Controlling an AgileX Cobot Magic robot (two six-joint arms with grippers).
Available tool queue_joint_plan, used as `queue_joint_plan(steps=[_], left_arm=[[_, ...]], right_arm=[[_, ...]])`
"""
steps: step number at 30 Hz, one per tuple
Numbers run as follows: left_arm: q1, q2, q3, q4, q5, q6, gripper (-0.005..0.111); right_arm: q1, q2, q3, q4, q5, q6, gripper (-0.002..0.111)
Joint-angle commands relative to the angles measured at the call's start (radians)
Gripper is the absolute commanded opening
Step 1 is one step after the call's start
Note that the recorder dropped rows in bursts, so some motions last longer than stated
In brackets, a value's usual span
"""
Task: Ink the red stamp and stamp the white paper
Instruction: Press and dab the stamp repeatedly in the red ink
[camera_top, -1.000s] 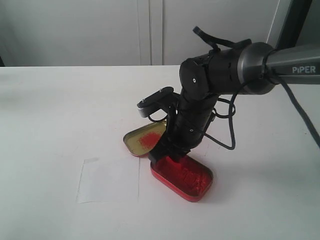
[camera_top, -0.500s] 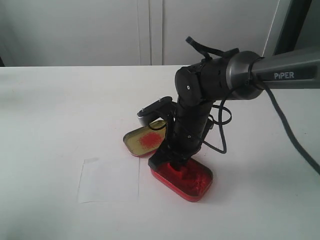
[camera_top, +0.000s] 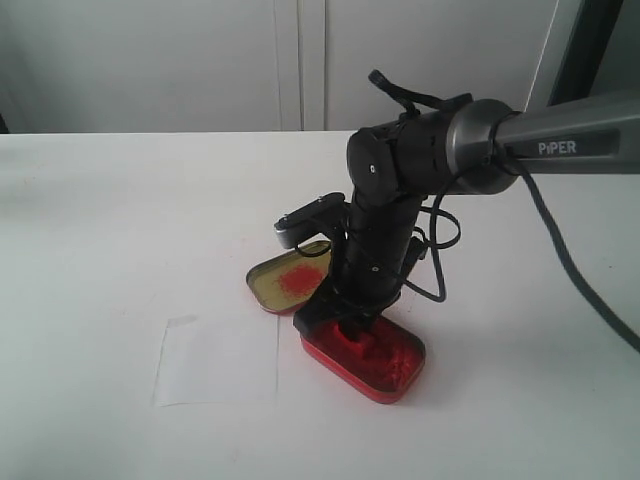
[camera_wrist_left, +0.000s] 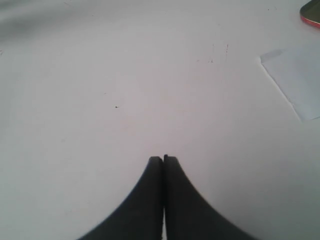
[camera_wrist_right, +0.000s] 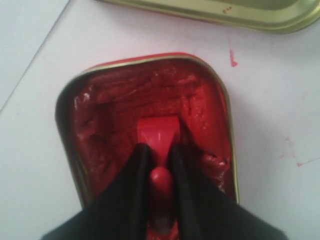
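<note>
My right gripper (camera_wrist_right: 159, 150) is shut on the red stamp (camera_wrist_right: 159, 136), gripping its knob. The stamp's square base sits down in the red ink of the open ink tin (camera_wrist_right: 100, 115). In the exterior view the same gripper (camera_top: 345, 325) stands over the ink tin (camera_top: 385, 360), with the stamp (camera_top: 352, 341) low inside it. The white paper (camera_top: 218, 360) lies flat on the table just left of the tin; one corner of the paper (camera_wrist_left: 295, 80) shows in the left wrist view. My left gripper (camera_wrist_left: 163, 159) is shut with nothing in it, over bare table.
The gold tin lid (camera_top: 285, 280) with a red smudge lies just behind the ink tin, and its rim (camera_wrist_right: 210, 12) shows in the right wrist view. Red ink specks (camera_wrist_right: 233, 57) mark the table beside the tin. A black cable (camera_top: 445, 255) loops off the right arm.
The right gripper has come down with the stamp into the ink tin and the arm has shifted slightly left. The left gripper's earlier position is not shown.
</note>
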Motion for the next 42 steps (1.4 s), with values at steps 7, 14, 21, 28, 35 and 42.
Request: queue_joint_plan(steps=[7,14,21,28,35,42], left_arm=[[-0.005,-0.004,0.01,-0.002,0.001,0.0,0.0],[-0.005,-0.004,0.01,-0.002,0.001,0.0,0.0],[-0.005,-0.004,0.01,-0.002,0.001,0.0,0.0],[-0.005,-0.004,0.01,-0.002,0.001,0.0,0.0],[-0.005,-0.004,0.01,-0.002,0.001,0.0,0.0],[-0.005,-0.004,0.01,-0.002,0.001,0.0,0.0]], right_arm=[[0.0,0.125,0.046,-0.002,0.02,0.008,0.0],[0.0,0.122,0.042,-0.006,-0.003,0.008,0.0],[0.0,0.08,0.042,-0.006,-0.019,0.008,0.0],[0.0,0.021,0.042,-0.023,-0.019,0.008,0.0],[0.0,-0.049,0.042,-0.023,-0.032,0.008,0.0],[0.0,-0.111,0.042,-0.023,-0.029,0.008,0.0]])
